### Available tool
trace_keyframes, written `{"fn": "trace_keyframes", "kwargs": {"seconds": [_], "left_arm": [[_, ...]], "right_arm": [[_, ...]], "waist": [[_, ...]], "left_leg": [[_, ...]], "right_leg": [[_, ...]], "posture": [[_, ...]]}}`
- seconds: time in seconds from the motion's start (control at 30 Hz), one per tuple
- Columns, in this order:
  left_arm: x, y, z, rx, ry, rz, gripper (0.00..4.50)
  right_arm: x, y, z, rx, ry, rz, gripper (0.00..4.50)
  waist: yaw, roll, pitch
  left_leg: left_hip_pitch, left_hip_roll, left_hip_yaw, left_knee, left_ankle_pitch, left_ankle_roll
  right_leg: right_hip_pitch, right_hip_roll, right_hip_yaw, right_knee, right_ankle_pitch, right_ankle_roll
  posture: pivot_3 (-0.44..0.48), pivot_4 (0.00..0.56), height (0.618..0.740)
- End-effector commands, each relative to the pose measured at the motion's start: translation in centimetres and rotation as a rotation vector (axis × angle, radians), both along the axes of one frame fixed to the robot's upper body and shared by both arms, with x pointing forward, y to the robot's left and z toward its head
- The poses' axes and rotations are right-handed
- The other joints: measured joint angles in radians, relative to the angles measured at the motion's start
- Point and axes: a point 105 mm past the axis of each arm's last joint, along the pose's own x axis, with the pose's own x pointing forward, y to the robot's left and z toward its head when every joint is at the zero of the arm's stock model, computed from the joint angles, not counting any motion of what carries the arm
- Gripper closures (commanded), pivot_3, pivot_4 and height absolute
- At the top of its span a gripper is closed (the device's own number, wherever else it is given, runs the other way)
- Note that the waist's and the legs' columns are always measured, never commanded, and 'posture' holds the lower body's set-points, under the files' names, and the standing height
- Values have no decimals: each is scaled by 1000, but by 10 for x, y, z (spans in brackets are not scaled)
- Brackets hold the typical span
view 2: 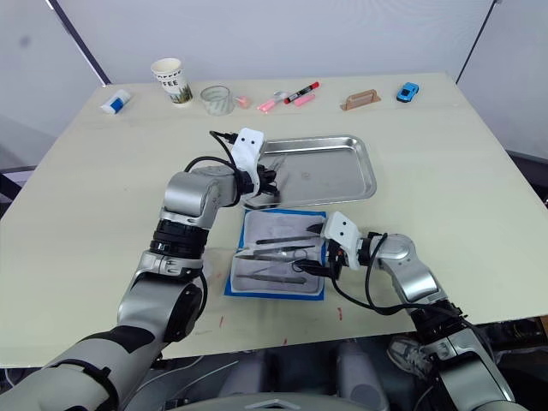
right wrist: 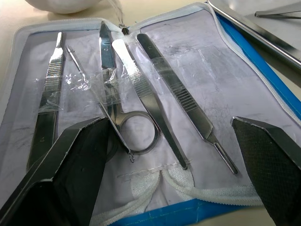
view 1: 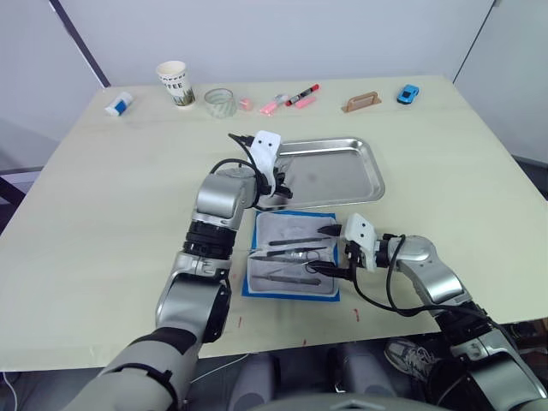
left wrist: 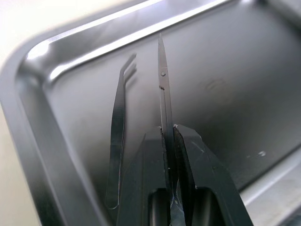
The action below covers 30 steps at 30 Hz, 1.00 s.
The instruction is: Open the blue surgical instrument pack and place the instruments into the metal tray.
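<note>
The blue surgical instrument pack (view 1: pixel 291 294) lies open on the table just in front of the metal tray (view 1: pixel 342 175). Several silvery instruments (right wrist: pixel 155 113) rest on its pale lining, among them ring-handled scissors (right wrist: pixel 136 134) under clear straps. My left gripper (view 1: pixel 278 190) hovers over the tray's near left corner, shut on slim pointed scissors (left wrist: pixel 163 94) that point down toward the tray floor. One pair of tweezers (left wrist: pixel 117 132) lies in the tray beside them. My right gripper (view 1: pixel 325 250) stands open at the pack's right edge, its fingers wide over the instruments.
Along the table's far edge stand a paper cup (view 1: pixel 174 83), a glass jar (view 1: pixel 219 102), pink and red markers (view 1: pixel 295 97), a wooden block (view 1: pixel 361 102) and a blue toy car (view 1: pixel 408 93). A white-and-blue object (view 1: pixel 118 104) lies far left.
</note>
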Motion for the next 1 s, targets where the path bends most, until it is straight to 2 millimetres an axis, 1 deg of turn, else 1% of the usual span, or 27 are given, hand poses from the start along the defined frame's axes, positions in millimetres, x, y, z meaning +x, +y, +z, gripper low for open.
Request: {"fn": "trace_keyframes", "kwargs": {"seconds": [0.03, 0.2, 0.37, 0.43, 0.67, 0.77, 0.83, 0.87, 0.9, 1.0], "left_arm": [[6, -2, 15, 8, -55, -5, 4468], [9, 1, 12, 18, -51, 0, 4468], [11, 3, 6, -39, -13, 48, 4468], [12, 4, 4, -32, -9, 57, 4468], [13, 6, 4, -19, -16, 61, 4468], [14, 6, 5, -20, -22, 65, 3311], [14, 6, 6, -2, -32, 60, 2425], [14, 6, 7, 0, -33, 56, 2149], [14, 6, 8, 3, -36, 54, 1775], [13, 5, 14, 10, -52, 42, 1775]], "right_arm": [[-14, -13, -62, -188, 156, -72, 0], [-14, -13, -63, -188, 155, -74, 0], [-13, -13, -63, -187, 155, -78, 0], [-13, -13, -63, -187, 153, -80, 0], [-13, -14, -63, -189, 151, -80, 0], [-13, -15, -63, -189, 152, -81, 0], [-13, -14, -63, -188, 152, -81, 0], [-13, -14, -63, -188, 152, -80, 0], [-13, -14, -63, -188, 151, -80, 0], [-12, -15, -63, -189, 149, -82, 0]], "waist": [[0, 0, 0], [-1, 0, 0], [-1, 0, 0], [-1, 0, 0], [-4, 0, 0], [-4, 0, 0], [-4, 0, 0], [-4, 0, 0], [-4, 0, 0], [-5, 0, 0]], "left_leg": [[0, 0, 0, 0, 0, 0], [0, 0, 0, 0, 0, 0], [1, 0, 0, -1, 0, 0], [1, 0, 0, -1, 0, 0], [1, 0, 0, -1, 0, -1], [1, 0, 0, -1, 0, -1], [1, 0, 0, -1, 0, -1], [1, 0, 0, -1, 0, -1], [1, 0, 0, -1, 1, -2], [1, 0, 0, -1, 1, -2]], "right_leg": [[0, 0, 0, 0, 0, 0], [0, 0, 0, 0, 0, 0], [0, 0, 0, 0, 0, 0], [0, 0, 0, 0, 0, 0], [0, 0, 0, 0, 0, 0], [0, 0, 0, 0, 0, 0], [0, 0, 0, 0, 0, 0], [0, 0, 0, 0, 0, 0], [0, 0, 0, 0, 0, 0], [0, 0, 0, 0, 0, 0]], "posture": [[0, 150, 740], [0, 150, 740], [0, 150, 740], [0, 150, 740], [0, 150, 740], [0, 150, 740], [0, 150, 740], [0, 150, 740], [0, 150, 740], [0, 150, 740]]}}
